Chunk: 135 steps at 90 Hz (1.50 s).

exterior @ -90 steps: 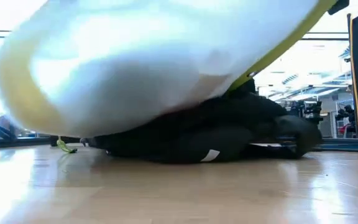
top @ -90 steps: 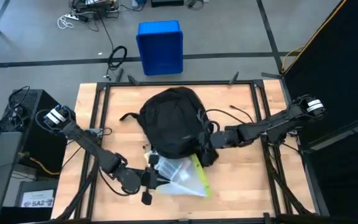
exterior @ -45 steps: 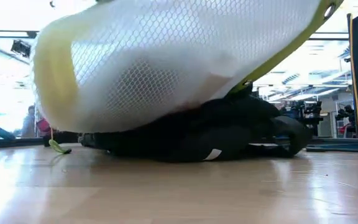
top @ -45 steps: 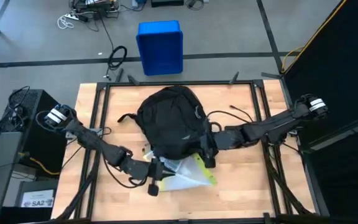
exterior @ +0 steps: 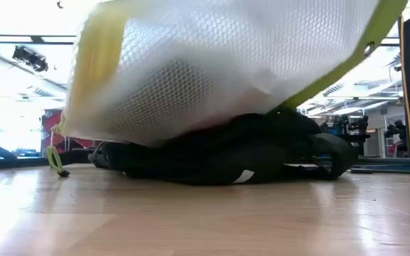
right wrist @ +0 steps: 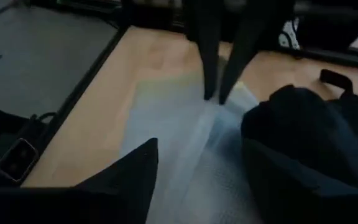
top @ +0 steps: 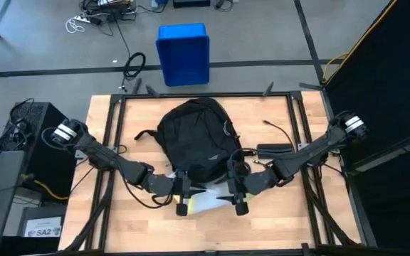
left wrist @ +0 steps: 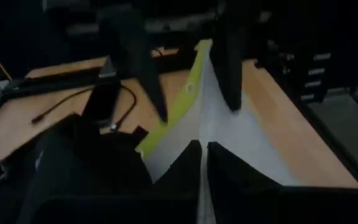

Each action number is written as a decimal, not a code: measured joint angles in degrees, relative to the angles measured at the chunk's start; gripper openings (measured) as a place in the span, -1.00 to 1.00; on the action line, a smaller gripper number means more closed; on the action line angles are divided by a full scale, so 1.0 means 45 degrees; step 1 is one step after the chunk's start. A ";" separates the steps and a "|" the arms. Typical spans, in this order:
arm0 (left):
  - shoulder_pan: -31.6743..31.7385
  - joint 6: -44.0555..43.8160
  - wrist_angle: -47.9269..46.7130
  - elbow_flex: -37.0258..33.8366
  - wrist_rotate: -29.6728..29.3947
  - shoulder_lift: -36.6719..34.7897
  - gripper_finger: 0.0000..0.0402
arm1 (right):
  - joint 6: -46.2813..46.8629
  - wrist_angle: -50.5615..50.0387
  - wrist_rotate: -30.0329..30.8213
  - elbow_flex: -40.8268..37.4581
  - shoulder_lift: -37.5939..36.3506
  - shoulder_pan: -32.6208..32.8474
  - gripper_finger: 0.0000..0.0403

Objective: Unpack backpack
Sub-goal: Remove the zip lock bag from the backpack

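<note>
**Q:** Where was the backpack (top: 194, 139)?

**A:** Mid-table, its opening at the near edge, a white mesh bag (top: 206, 202) partly out.

**Q:** And the grippers?

**A:** The left gripper (top: 183, 197) pinched the bag; the right gripper (top: 236, 195) hung spread beside it. Unpacking looked barely begun.

The table (top: 141, 114) has a light wooden top edged by a black metal frame. The floor (top: 41, 43) is grey, crossed by dark lines. A blue bin (top: 183, 53) stands on the floor just beyond the table's far edge. Loose cables (top: 102, 11) lie near the top left. A dark cabinet (top: 27, 146) stands left of the table; a black panel (top: 390, 78) stands right. In the low view, the room behind is brightly lit.
</note>
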 joint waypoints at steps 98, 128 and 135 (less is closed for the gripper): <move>0.0410 0.1363 0.0785 0.0010 -0.0971 -0.0097 -0.55 | 0.1994 -0.3605 -0.3060 0.0208 0.0159 0.0722 -1.00; 0.0487 0.0144 -0.0316 0.0010 -0.1144 -0.0097 -0.52 | 0.5530 -0.7236 -0.2558 0.0208 0.0159 0.1902 -1.00; 0.0487 -0.0077 -0.0466 0.0010 -0.1141 -0.0092 -0.52 | 0.6240 -0.8109 -0.2563 0.0208 0.0155 0.2021 -1.00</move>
